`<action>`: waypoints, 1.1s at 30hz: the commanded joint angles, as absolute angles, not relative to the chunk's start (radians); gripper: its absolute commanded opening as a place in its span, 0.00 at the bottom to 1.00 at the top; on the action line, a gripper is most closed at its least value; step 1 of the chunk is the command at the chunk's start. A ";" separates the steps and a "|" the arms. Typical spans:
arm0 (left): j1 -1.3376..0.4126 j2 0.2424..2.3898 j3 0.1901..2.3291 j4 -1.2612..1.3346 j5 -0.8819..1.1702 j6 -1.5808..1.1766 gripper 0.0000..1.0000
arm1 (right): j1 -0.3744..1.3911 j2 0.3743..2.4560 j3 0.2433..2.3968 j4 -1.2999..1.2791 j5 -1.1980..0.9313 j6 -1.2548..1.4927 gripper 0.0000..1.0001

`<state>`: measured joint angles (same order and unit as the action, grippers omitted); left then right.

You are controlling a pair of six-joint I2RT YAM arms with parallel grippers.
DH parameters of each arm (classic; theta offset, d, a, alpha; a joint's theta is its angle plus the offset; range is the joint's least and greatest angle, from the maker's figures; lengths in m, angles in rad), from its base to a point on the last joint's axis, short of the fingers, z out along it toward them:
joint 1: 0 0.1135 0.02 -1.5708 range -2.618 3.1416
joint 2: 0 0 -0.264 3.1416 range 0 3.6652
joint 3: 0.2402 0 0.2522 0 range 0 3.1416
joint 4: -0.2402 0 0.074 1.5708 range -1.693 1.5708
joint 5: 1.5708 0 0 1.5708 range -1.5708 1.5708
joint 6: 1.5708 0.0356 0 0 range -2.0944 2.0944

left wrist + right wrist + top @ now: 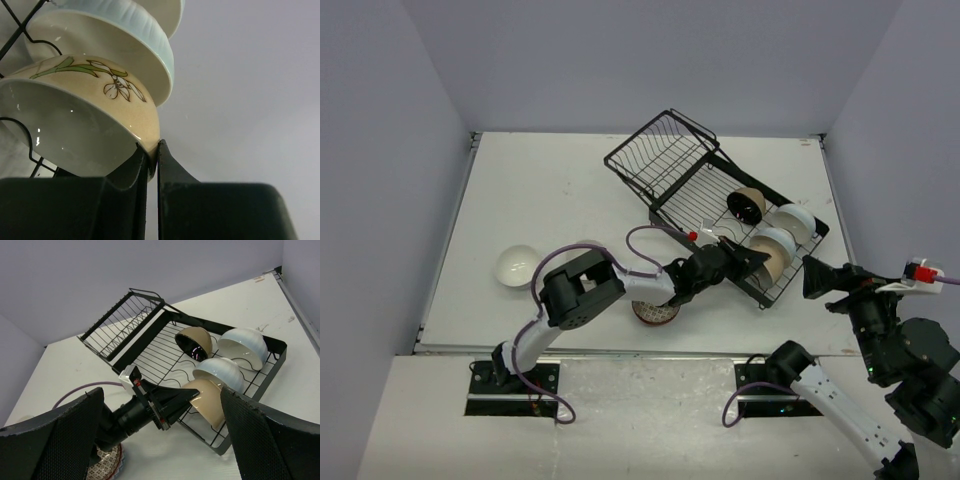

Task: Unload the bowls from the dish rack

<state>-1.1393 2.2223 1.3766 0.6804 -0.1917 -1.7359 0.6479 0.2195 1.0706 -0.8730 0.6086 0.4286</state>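
Tan bowl point(95, 95) pinched at its rim by the left gripper point(152, 149) in the dish rack point(660, 165) near the worktop's point(550, 190) right edge; right gripper point(818, 276) spread. Next, likely lifting it clear.

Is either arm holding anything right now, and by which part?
The left end effector pinches the flowered bowl by its rim, in the rack. The right end effector holds nothing.

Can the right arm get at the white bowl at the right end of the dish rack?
Probably yes. The white ribbed bowl sits uncovered at the black wire rack's end facing the open right tool; the left tool grips the tan flowered bowl, seemingly off that path.
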 commanded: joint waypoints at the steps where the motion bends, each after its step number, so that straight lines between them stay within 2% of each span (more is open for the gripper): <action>1: -1.129 2.240 1.371 0.874 -0.193 -1.720 0.00 | 0.649 0.218 1.060 -0.868 0.595 0.411 0.99; 9: -1.129 2.278 1.387 1.034 -0.176 -1.680 0.00 | 0.649 0.216 1.060 -0.868 0.597 0.403 0.99; 33: -1.124 2.138 1.347 1.040 -0.140 -1.471 0.00 | 0.647 0.230 1.062 -0.868 0.592 0.402 0.99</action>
